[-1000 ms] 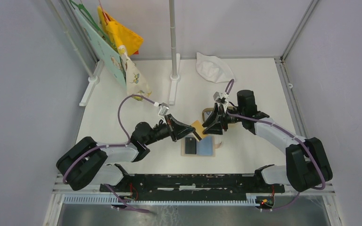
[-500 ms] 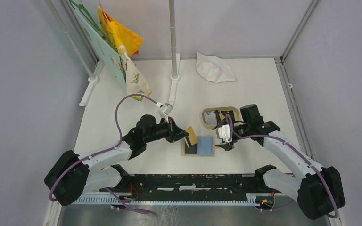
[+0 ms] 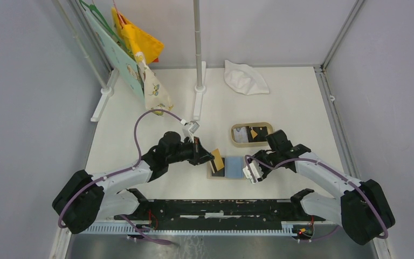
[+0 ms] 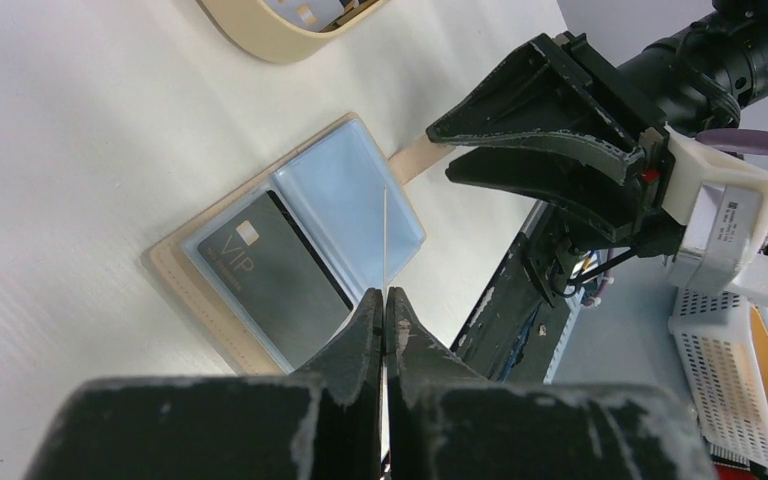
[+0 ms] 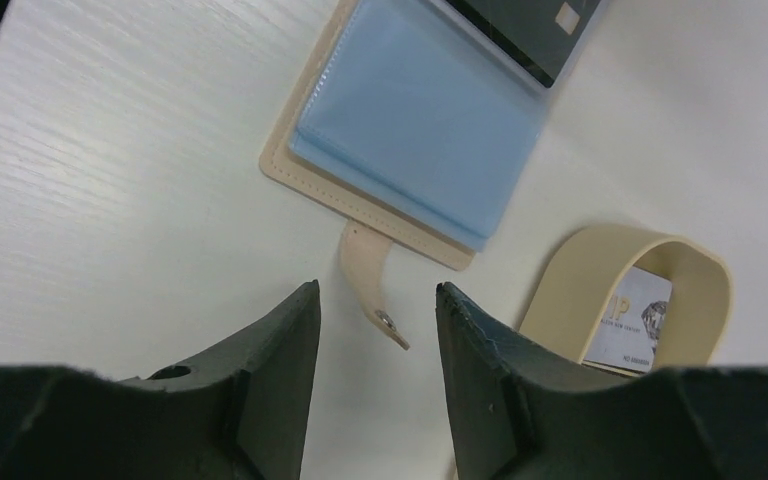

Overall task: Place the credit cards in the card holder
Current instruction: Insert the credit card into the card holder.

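Insertion step: left gripper (image 4: 385,300) clamps orange plastic card (image 3: 217,158) over open beige blue-lined card holder (image 3: 236,167), mid near edge; right gripper (image 5: 372,295) spread, empty. Next, judging: tip card edge into free pocket

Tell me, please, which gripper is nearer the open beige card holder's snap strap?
Right. The right gripper is open just beside the snap strap; the left gripper, pinching an orange plastic card, is over the card holder's opposite half.

beige card holder (image 5: 415,110) lined light blue, black card (image 4: 270,270), orange card (image 3: 217,158), tan tray (image 5: 600,252)
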### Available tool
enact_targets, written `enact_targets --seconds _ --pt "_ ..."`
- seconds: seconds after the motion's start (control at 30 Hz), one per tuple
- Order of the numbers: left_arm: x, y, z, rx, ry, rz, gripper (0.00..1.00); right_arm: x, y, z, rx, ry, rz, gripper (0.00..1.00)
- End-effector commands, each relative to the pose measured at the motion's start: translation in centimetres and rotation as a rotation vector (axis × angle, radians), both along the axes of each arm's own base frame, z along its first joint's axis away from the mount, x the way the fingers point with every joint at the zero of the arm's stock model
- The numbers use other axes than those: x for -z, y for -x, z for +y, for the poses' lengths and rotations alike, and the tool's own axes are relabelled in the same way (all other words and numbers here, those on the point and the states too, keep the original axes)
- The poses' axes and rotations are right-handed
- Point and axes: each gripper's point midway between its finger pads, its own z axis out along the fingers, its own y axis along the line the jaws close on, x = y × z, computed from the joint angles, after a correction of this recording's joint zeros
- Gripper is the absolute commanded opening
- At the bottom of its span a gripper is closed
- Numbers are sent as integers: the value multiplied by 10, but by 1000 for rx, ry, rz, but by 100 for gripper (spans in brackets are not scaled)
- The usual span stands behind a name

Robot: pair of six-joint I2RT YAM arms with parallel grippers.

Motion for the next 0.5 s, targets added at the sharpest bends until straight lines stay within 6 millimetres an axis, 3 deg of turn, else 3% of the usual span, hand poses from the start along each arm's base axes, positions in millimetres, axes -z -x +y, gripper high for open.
enact_targets --seconds 0.0,0.17,0.3,0.47 --pt "-12 -5 -4 26 26 -69 2 -1 -21 -9 24 58 -127 50" --pt "-10 -3 -6 34 34 -58 2 -1 -19 -6 7 50 -119 38" --pt "-7 -1 -7 43 39 -50 2 -2 -19 -4 -9 52 -137 22" --pt "-2 2 -10 67 49 -30 2 -8 -38 -8 57 69 -227 12"
